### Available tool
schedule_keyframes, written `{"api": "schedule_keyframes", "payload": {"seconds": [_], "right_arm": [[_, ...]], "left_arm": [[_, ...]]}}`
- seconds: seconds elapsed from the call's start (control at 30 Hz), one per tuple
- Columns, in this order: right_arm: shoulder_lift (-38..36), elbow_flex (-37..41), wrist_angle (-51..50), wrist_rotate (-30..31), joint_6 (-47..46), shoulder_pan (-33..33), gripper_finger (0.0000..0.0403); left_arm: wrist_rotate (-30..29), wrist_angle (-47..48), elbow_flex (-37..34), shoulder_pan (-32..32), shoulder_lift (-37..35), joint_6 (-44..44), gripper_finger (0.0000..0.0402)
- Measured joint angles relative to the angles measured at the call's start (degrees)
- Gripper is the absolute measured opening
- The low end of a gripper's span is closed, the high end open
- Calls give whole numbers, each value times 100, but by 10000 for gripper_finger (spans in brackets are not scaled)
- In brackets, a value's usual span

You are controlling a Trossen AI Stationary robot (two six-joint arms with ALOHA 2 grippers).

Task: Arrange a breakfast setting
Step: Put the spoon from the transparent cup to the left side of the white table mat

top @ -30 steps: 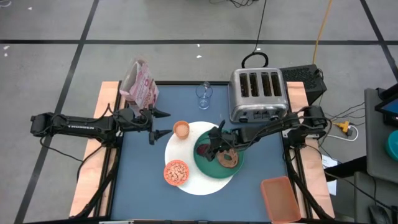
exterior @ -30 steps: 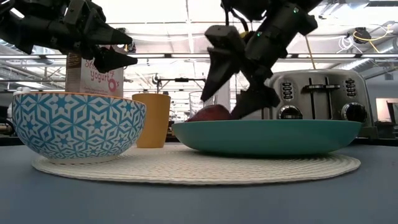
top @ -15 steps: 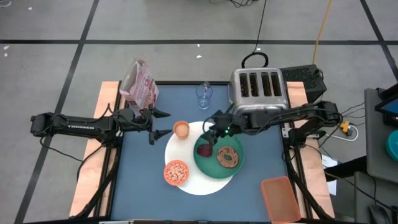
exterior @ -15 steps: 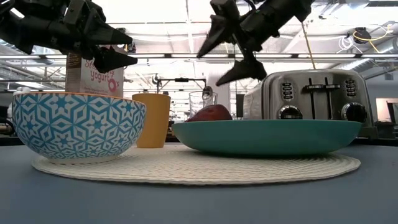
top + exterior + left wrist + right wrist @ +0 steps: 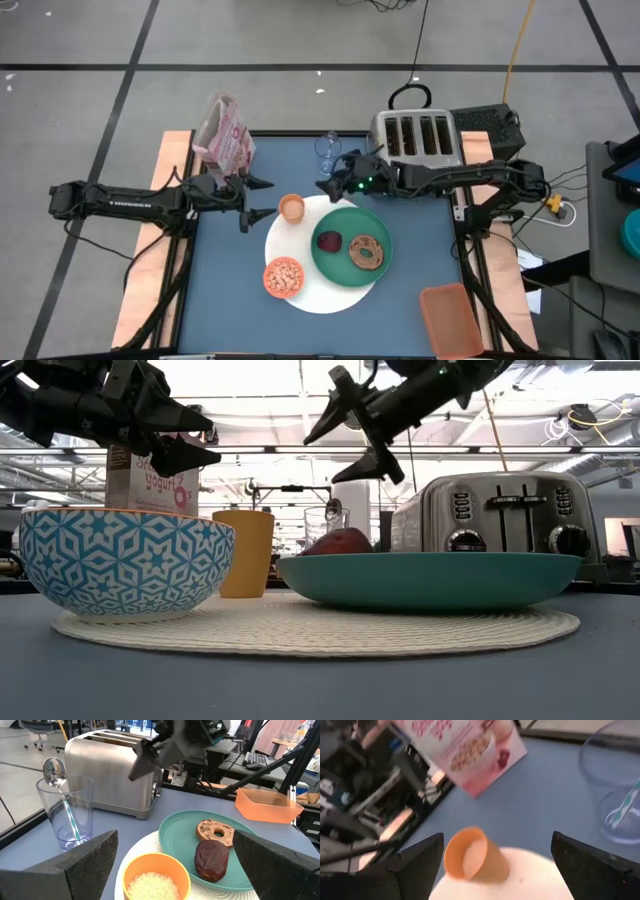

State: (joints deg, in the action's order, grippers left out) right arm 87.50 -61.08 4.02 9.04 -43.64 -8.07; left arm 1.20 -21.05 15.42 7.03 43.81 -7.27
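Your bagel (image 5: 366, 252) and dark fruit (image 5: 329, 241) lie on the green plate (image 5: 352, 276), frame centre; glass (image 5: 328, 150) with spoon awaits placing; right gripper (image 5: 330, 180) hovers spread, empty.

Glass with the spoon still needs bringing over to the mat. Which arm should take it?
Probably the right. Its open gripper hangs just beside the clear glass, above the table. The left gripper, also open, waits farther off, near the orange cup.

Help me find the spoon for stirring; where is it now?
The spoon stands inside the clear glass at the table's back edge in the high view, left of the toaster.
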Motion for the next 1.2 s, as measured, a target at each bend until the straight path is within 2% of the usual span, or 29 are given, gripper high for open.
{"api": "schedule_keyframes", "payload": {"seconds": [0.3, 0.7, 1.03, 1.2], "right_arm": [[2, 0, 377, -2, 5, -533, 357], [2, 0, 694, -7, 884, -980, 357], [2, 0, 645, -9, 807, -1222, 357], [2, 0, 783, -17, 396, -1255, 357]], "left_arm": [[1, -1, 0, 2, -1, -2, 397], [1, -1, 0, 2, -2, -5, 397], [1, -1, 0, 0, 0, -11, 397], [1, 0, 0, 0, 0, -11, 397]]}}
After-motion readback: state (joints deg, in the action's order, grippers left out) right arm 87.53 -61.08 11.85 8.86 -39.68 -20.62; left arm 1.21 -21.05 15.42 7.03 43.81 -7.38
